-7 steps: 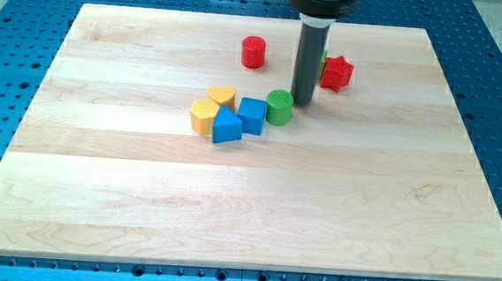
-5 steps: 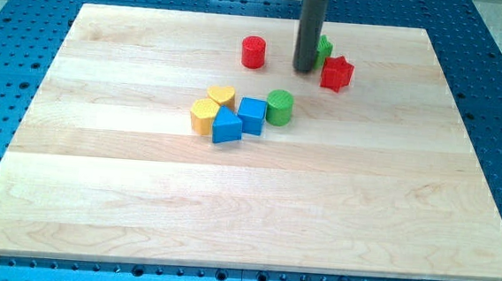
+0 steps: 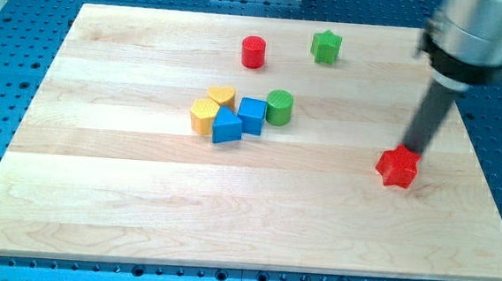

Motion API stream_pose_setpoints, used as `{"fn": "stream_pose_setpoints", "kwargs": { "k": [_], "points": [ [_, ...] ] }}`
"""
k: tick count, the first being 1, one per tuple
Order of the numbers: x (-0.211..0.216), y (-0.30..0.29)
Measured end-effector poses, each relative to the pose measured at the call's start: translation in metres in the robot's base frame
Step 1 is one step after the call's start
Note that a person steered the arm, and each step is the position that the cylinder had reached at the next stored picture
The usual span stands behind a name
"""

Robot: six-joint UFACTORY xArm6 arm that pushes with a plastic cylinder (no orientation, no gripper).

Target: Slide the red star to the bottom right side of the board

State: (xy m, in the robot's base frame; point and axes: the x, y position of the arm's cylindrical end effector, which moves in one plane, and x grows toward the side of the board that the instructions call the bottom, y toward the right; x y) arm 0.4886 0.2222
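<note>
The red star (image 3: 397, 168) lies on the wooden board (image 3: 140, 204) at the view's right, a little below mid-height. My tip (image 3: 412, 152) is at the star's upper right edge, touching or nearly touching it. The dark rod rises from there toward the view's top right, slightly blurred.
A green star (image 3: 326, 46) and a red cylinder (image 3: 254, 51) sit near the view's top. A cluster lies left of centre: green cylinder (image 3: 279, 106), blue cube (image 3: 252, 116), blue triangle (image 3: 226, 125), yellow heart (image 3: 221, 95), yellow hexagon (image 3: 203, 115).
The red star has slid from beside the green star at the view's top down and right to the right side. My tip moved with it, from the top centre to the right.
</note>
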Motion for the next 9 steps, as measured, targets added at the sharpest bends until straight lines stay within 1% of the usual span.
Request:
{"fn": "stream_pose_setpoints", "kwargs": {
  "k": [1, 2, 3, 4, 5, 6, 7, 8, 9],
  "points": [
    [0.024, -0.010],
    [-0.022, -0.014],
    [-0.012, -0.069],
    [0.026, -0.052],
    [0.045, -0.030],
    [0.026, -0.028],
    [0.029, 0.016],
    [0.038, 0.017],
    [0.051, -0.003]
  ]
}}
